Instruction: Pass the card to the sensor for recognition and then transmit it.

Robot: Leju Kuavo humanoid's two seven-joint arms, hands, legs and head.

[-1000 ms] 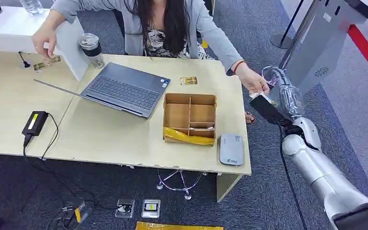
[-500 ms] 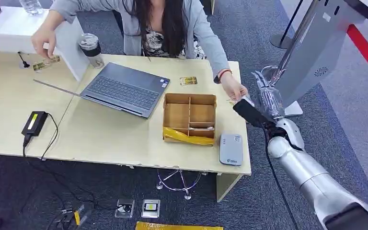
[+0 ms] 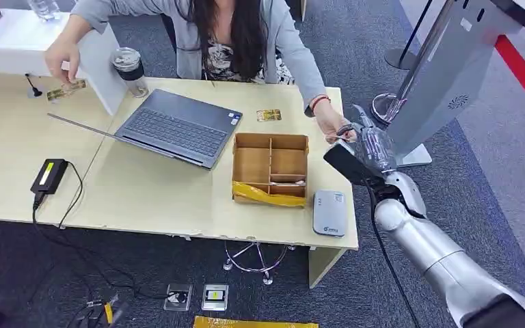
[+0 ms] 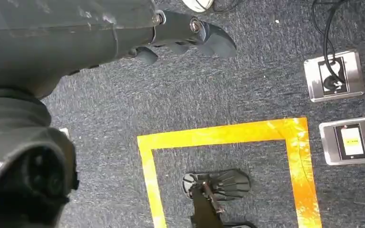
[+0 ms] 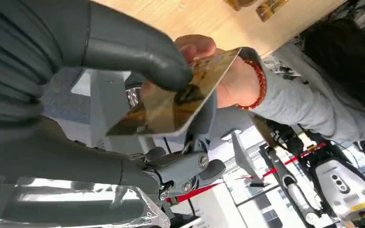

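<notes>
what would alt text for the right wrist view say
The robot's right hand holds a gold-patterned card under its thick grey thumb while a person's hand, with a red bead bracelet, grips the card's far end. Behind is a pale wooden table.

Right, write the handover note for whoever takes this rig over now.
Right robot hand: holds the card under its thumb, at the table's right edge; the person's hand is on the card too.
Left robot hand: hangs over the floor, nothing in it.
Grey sensor: on the table's near right corner, beside the cardboard box.
Done: card picked up.
Left: whether it was scanned cannot be told; handover seems under way, release not yet made.
</notes>
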